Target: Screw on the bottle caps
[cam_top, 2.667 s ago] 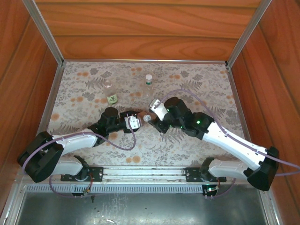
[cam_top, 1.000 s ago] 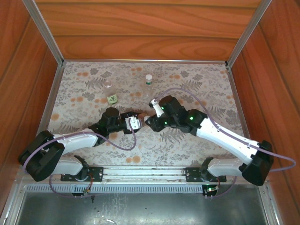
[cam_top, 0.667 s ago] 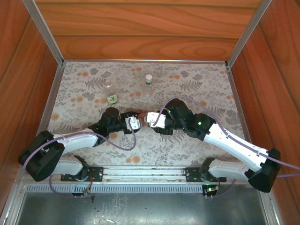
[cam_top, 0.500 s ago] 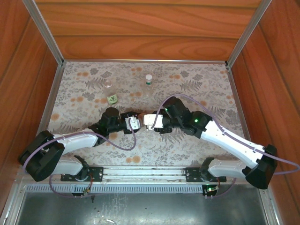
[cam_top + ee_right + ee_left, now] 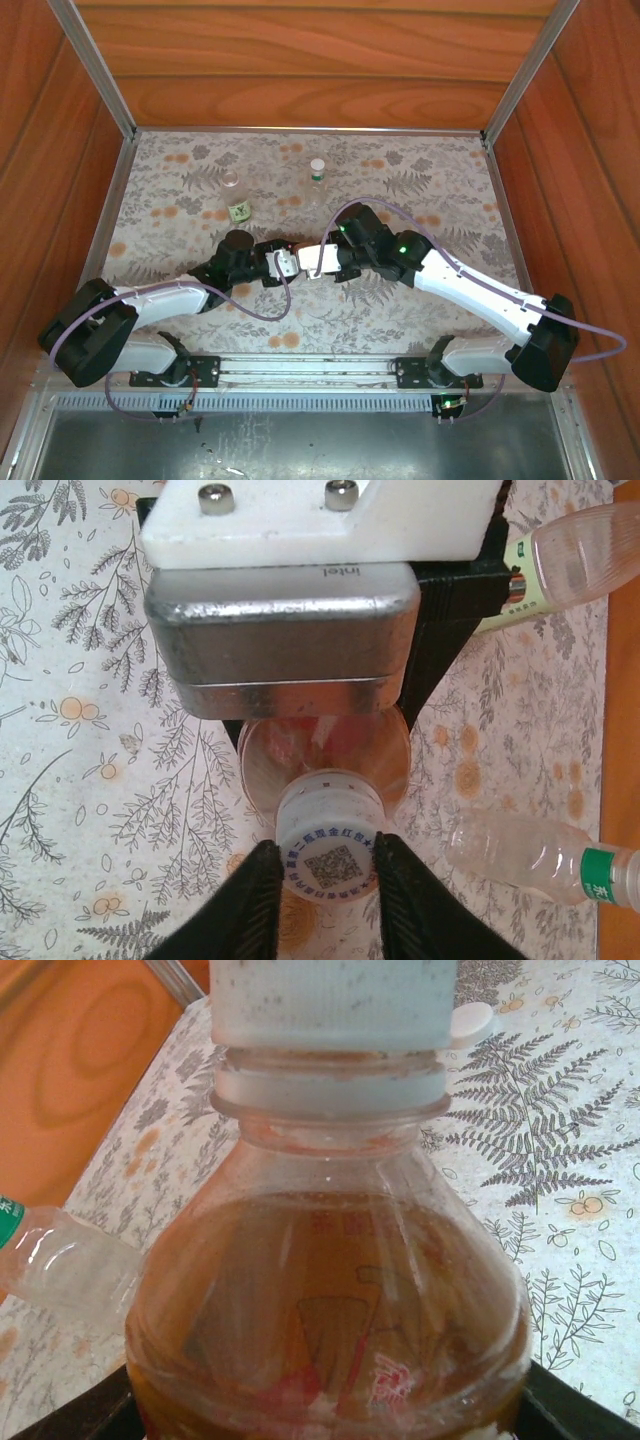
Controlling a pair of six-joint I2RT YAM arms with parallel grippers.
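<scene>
Spreading across the table, a grey floral mat (image 5: 430, 170) lies under both arms, which meet at the centre of the overhead view. The left gripper (image 5: 289, 259) is pressed against the sides of the amber bottle (image 5: 330, 1300), holding it tilted; its dark jaws show at the lower corners of the left wrist view. This clear bottle is filled with amber liquid to its shoulder and carries a red-orange label. Two green-labelled bottles stand towards the upper part of the overhead view, one white-topped (image 5: 317, 180), the other (image 5: 234, 196) to its left. The right gripper (image 5: 325, 885) pinches the white cap (image 5: 326, 863), a ribbed disc with a printed code on top, sitting on the amber bottle's neck.
</scene>
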